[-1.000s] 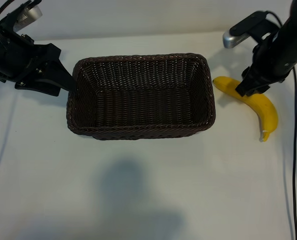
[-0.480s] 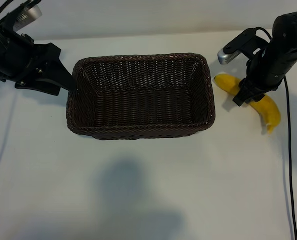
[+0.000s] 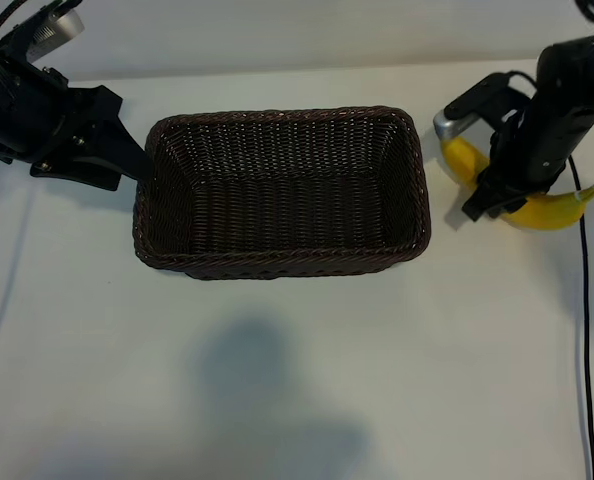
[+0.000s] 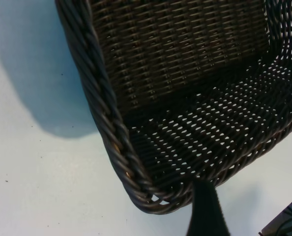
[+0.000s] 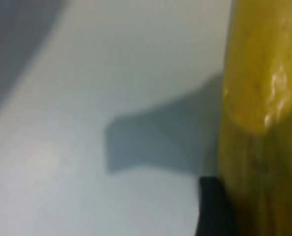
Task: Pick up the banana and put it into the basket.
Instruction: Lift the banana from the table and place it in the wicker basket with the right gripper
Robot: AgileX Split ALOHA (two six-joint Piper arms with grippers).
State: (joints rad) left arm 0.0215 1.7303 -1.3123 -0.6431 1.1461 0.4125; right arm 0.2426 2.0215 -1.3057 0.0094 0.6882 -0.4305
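At the frame's right the right gripper point(image 3: 499, 185) grips the banana point(image 3: 549, 209), its stem end already off the worktop, next carrying it over the basket point(image 3: 277, 262); the left gripper's point(image 3: 127, 160) fingers stand open beside the basket.

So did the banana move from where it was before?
Yes. The banana has swung round beside the basket: its stem tip, which pointed toward the near edge of the table, now points away from the basket, and the right gripper is clamped on it.
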